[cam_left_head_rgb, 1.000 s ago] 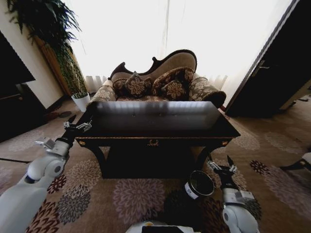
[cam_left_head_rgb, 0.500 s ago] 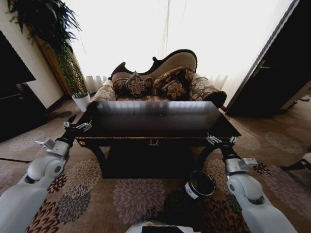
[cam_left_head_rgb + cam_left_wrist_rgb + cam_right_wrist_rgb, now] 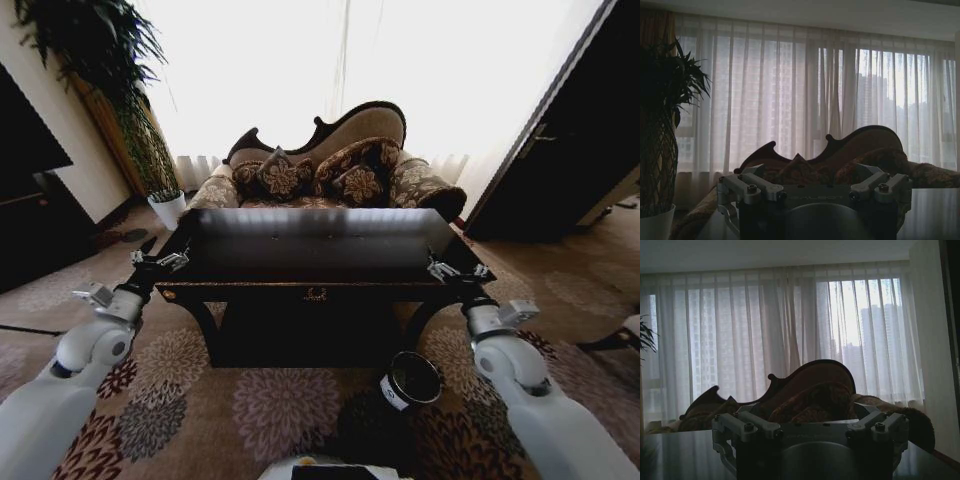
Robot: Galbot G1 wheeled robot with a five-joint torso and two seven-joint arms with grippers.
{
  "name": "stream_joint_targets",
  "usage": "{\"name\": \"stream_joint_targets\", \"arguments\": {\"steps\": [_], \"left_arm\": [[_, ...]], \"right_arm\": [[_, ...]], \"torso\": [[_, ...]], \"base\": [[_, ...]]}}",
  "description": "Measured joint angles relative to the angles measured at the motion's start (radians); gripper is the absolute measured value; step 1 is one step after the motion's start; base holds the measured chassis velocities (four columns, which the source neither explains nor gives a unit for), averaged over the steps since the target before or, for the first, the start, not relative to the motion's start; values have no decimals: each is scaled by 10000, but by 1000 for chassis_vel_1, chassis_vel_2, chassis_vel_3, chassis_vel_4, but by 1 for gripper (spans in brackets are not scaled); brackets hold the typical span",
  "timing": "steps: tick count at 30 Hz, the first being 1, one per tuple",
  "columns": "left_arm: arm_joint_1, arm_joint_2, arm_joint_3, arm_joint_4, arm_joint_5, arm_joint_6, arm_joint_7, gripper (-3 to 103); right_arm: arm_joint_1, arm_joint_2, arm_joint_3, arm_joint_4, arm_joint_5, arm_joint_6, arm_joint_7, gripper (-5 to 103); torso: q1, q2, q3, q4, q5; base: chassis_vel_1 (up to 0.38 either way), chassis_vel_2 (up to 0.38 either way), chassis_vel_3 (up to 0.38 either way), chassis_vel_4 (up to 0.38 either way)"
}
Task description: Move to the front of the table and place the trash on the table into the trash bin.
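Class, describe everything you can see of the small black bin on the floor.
The trash bin is a small black cylinder with a shiny rim and a white label on its side. It stands on the patterned carpet, leaning in the head view, in front of the table near its right leg, well below the top. Nothing touches it; its inside looks dark.

The table [image 3: 320,250] top lies open; sofa [image 3: 320,165] stands behind its far edge.
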Motion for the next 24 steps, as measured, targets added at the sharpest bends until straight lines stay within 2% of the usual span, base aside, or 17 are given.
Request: {"name": "stream_joint_targets", "arguments": {"steps": [24], "left_arm": [[0, 0, 0, 0, 0, 0, 0, 100]], "right_arm": [[-28, 33, 21, 0, -67, 5, -4, 100]], "torso": [[-1, 0, 0, 0, 0]], "base": [[0, 0, 0, 0]]}}
